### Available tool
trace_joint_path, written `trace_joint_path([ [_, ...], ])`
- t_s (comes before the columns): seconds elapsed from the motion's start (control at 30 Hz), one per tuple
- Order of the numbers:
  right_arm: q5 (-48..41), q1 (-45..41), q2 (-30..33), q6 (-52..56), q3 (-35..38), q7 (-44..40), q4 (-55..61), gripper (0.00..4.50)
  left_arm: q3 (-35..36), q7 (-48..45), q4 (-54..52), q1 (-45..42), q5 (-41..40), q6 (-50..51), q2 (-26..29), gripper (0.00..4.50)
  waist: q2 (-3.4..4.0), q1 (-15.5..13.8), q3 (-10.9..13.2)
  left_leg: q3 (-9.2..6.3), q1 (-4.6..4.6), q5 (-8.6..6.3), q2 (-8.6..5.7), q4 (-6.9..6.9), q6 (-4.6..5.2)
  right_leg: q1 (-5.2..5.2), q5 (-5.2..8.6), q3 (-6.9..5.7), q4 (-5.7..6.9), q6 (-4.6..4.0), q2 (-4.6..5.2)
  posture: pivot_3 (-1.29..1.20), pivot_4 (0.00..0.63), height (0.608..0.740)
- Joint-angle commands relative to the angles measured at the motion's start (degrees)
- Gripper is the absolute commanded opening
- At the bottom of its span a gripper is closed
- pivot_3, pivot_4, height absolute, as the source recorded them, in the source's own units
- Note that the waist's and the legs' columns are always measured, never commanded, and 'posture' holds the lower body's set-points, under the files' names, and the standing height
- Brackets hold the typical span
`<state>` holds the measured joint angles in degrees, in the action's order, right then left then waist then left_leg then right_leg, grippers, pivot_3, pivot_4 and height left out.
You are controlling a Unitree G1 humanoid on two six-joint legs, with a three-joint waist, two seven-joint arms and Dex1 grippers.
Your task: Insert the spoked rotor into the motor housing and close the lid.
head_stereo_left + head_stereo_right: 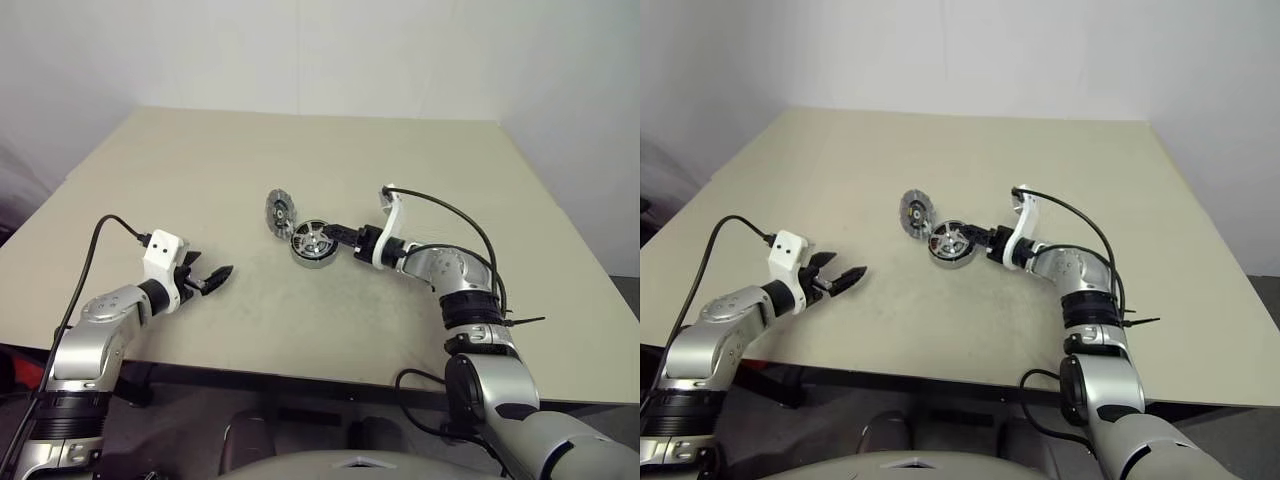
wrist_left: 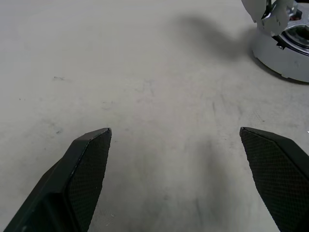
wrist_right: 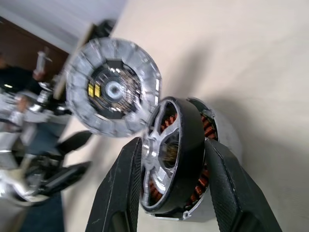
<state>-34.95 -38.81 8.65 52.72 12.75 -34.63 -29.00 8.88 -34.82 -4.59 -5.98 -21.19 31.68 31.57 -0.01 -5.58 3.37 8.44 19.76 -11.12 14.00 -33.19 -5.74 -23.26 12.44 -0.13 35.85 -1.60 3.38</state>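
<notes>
Right gripper (image 3: 174, 193) pinching rotor (image 3: 171, 159), half-seated, tilted in housing (image 1: 312, 254) mid-table. Lid (image 1: 280, 212) just beside housing, not on yet. Left gripper (image 1: 208, 280) wide open, idle, well apart. Left: seat rotor, fit lid.

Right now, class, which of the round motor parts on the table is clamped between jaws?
The spoked rotor, a dark ring with silver spokes, over the motor housing; the ribbed lid stands free beside it.
</notes>
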Motion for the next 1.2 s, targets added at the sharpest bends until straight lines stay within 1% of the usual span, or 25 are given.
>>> trace_joint_path([
  [0.03, -2.74, -1.51, 0.05, -1.68, 1.83, -2.32, 3.18, 2.28, 0.53, -0.30, -0.73, -0.58, 0.02, -0.75, 0.36, 4.50, 0.00, 0.00, 0.00, 0.00, 0.00, -0.01, 0.00, 0.00, 0.02, 0.00, 0.00, 0.00, -0.03, 0.00, 0.00, 0.00, 0.000, 0.740],
  [0.17, -2.30, -0.72, 0.10, -3.21, 0.55, -3.90, 4.87, 2.28, 0.62, -0.29, -0.75, -0.50, 0.02, -0.78, 0.40, 4.50, 0.00, -0.01, 0.00, 0.00, 0.04, -0.03, 0.00, 0.00, 0.05, -0.05, 0.00, -0.02, -0.07, 0.00, 0.00, 0.00, 0.000, 0.740],
  [0.37, -0.27, -0.68, -0.45, -6.17, -0.03, -2.21, 4.68, 2.28, 0.77, -0.33, -1.00, -0.22, -0.10, -0.72, 0.46, 4.50, 0.00, 0.01, 0.00, 0.00, 0.02, -0.03, 0.00, 0.00, 0.05, -0.05, 0.00, -0.02, -0.06, 0.00, 0.00, 0.00, 0.000, 0.740],
  [0.53, 5.52, 0.13, -1.29, -14.52, -2.77, 0.50, 4.51, 2.28, 0.71, -0.31, -1.11, -0.21, -0.15, -0.59, 0.44, 4.50, 0.00, 0.06, 0.00, 0.00, 0.01, -0.03, 0.01, 0.00, 0.05, -0.05, 0.00, -0.01, -0.06, 0.00, 0.00, 0.00, 0.000, 0.740],
  [0.63, 9.79, 0.48, -1.89, -21.94, -4.02, 3.25, 3.55, 2.28, 0.65, -0.28, -1.24, -0.14, -0.14, -0.51, 0.43, 4.50, 0.00, 0.05, 0.00, 0.00, 0.01, -0.03, 0.01, 0.01, 0.05, -0.06, 0.00, -0.01, -0.07, 0.00, 0.00, 0.00, 0.000, 0.740],
  [0.8, 13.80, 0.77, -1.98, -28.84, -5.42, 4.60, 2.62, 2.28, 0.61, -0.25, -1.31, -0.10, -0.12, -0.46, 0.45, 4.50, 0.00, 0.06, 0.01, 0.00, 0.02, -0.03, 0.00, 0.01, 0.05, -0.06, 0.00, -0.01, -0.08, 0.00, 0.00, 0.00, 0.000, 0.740],
  [1.07, 16.91, 0.86, -1.72, -32.94, -6.77, 5.06, 0.78, 2.28, 0.58, -0.18, -1.27, -0.18, -0.14, -0.39, 0.37, 4.50, 0.00, 0.16, 0.01, 0.00, 0.02, -0.03, 0.00, 0.02, 0.05, -0.06, 0.00, -0.01, -0.08, 0.00, -0.01, 0.00, 0.000, 0.740],
  [1.2, 19.93, 0.70, -1.42, -37.14, -7.55, 6.82, -0.84, 2.28, 0.54, -0.13, -1.17, -0.29, -0.13, -0.36, 0.33, 4.50, 0.00, 0.15, 0.01, 0.00, 0.01, -0.03, 0.00, 0.02, 0.05, -0.07, 0.00, -0.01, -0.08, 0.00, -0.01, 0.00, 0.000, 0.740],
])
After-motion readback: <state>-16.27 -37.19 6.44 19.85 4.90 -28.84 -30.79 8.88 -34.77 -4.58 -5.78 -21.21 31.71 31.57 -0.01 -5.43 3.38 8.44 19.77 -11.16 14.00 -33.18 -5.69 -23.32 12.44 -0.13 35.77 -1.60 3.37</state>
